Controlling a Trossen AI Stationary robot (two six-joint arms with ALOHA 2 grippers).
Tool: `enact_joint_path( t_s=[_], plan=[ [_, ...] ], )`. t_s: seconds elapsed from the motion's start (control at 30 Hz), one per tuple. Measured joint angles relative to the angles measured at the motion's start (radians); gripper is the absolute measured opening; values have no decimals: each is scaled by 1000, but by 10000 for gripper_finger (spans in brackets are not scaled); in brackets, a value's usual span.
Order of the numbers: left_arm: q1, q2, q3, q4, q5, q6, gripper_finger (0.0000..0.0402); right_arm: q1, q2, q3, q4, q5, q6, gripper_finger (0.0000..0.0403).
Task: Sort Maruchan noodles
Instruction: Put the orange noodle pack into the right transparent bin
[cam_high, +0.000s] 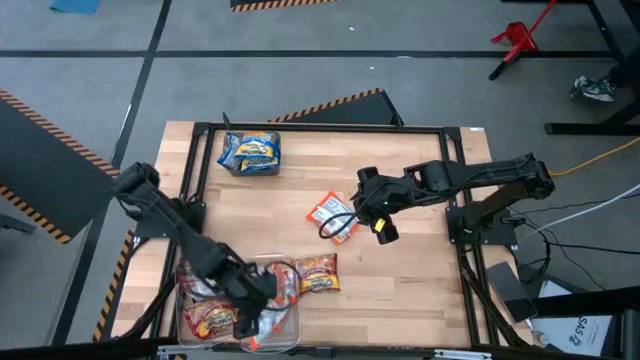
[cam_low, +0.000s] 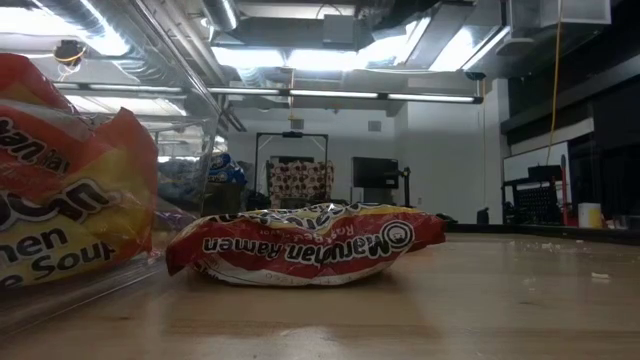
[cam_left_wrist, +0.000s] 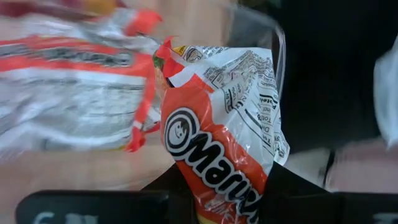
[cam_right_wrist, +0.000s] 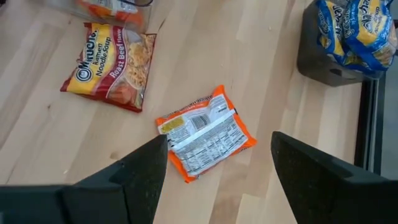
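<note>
My left gripper (cam_high: 256, 316) is over the clear bin (cam_high: 297, 322) at the table's near left and is shut on an orange-and-white Maruchan packet (cam_left_wrist: 214, 118). Red-and-yellow packets (cam_high: 205, 318) lie in that bin. My right gripper (cam_right_wrist: 214, 180) hangs open above another orange-and-white packet (cam_right_wrist: 205, 134), which lies flat on the table's middle, printed back up, untouched. A red-and-yellow packet (cam_high: 318, 272) lies flat on the table beside the near bin. Blue-and-yellow packets (cam_high: 250, 152) fill a bin at the far side. My left gripper pinches the orange-and-white packet by one short end (cam_left_wrist: 217, 196) between its two fingers, coming slanting down from above. The rest of the packet sticks out past the fingertips over the bin. Whether its free end (cam_left_wrist: 205, 59) touches the packets below cannot be told.
The near bin's clear wall (cam_left_wrist: 277, 43) stands just beyond the held packet. A black frame (cam_high: 460, 200) runs round the wooden tabletop. Bare wood (cam_right_wrist: 273, 74) lies between the middle packet and the far bin.
</note>
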Motion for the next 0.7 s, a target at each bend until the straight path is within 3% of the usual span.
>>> enact_joint_path(
  t_s=[0.5,0.7],
  plan=[
    [152,65,0,31,298,613,80,0,0,0,-28,0,5,271],
    [149,66,0,32,302,891,80,0,0,0,-35,0,4,271]
  ],
)
